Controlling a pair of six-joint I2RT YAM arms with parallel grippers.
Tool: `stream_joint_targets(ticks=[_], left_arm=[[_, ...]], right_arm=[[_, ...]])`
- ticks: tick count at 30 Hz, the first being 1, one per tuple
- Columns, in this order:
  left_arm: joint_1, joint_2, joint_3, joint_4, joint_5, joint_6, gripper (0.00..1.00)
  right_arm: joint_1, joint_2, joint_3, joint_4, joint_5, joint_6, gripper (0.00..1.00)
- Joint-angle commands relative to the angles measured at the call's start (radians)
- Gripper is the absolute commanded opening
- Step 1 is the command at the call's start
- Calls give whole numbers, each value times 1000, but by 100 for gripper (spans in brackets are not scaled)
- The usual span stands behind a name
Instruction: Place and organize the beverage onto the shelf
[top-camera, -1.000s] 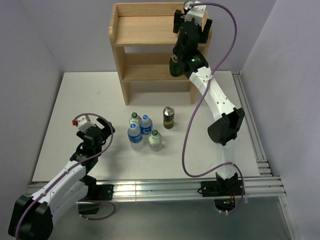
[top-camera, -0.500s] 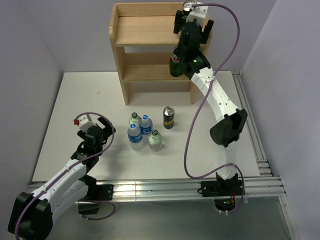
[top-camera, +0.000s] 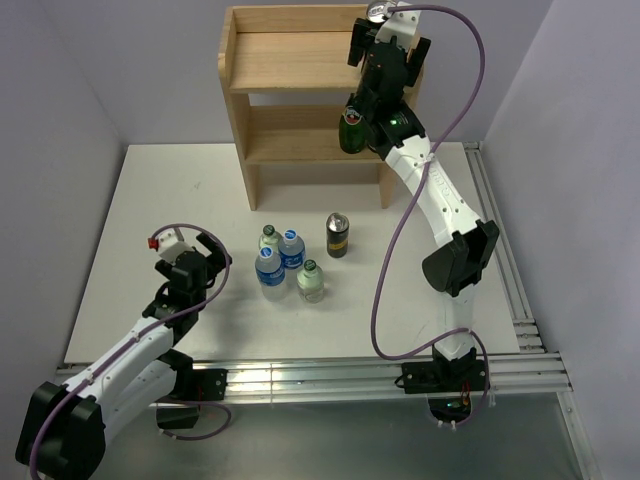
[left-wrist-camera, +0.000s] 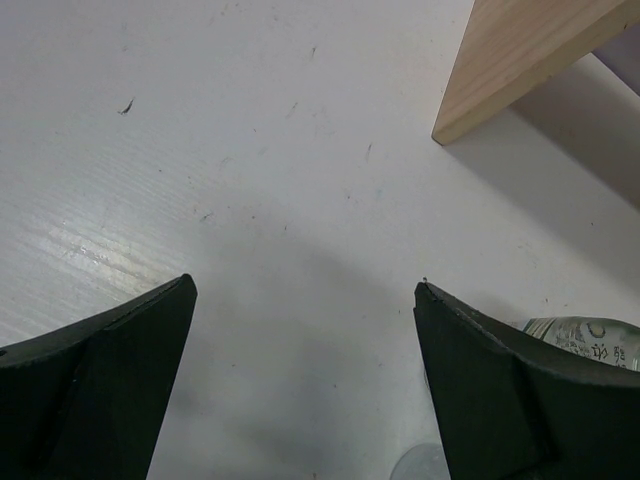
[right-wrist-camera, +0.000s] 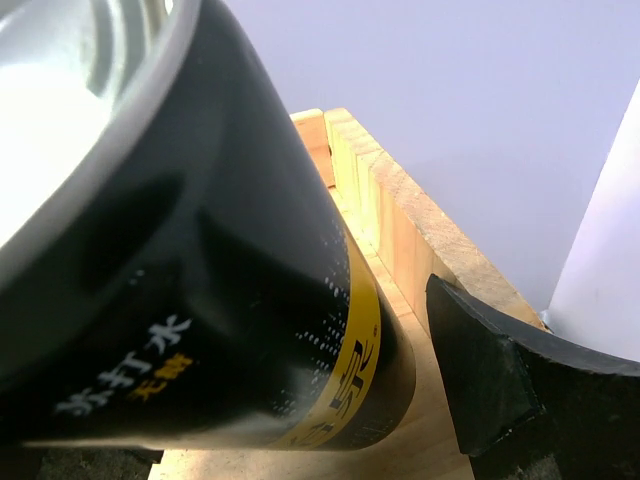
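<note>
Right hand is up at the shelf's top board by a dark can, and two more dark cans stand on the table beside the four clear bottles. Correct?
No. Only one dark can stands on the table beside the four clear bottles; the top external view shows it. The right hand is indeed at the shelf's top board by another dark can.

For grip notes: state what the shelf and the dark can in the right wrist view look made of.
Shelf: light wood, apparently unvarnished; visible grain, matte boards. Dark can: probably metal; shiny silver top, glossy black printed wall with yellow band.
</note>
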Motion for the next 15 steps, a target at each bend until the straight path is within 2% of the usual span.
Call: stream_joint_targets(ticks=[1,9,15], left_arm=[[-6,5,41,13,-13,14,98],[-6,17,46,13,-8,14,99],[-8,21,49,15,-7,16,99]], right_arm=[[-92,-122,28,62,177,-55,99],[-93,-127,39,117,202,-81,93],[-95,-118,42,144,208,-103,94]])
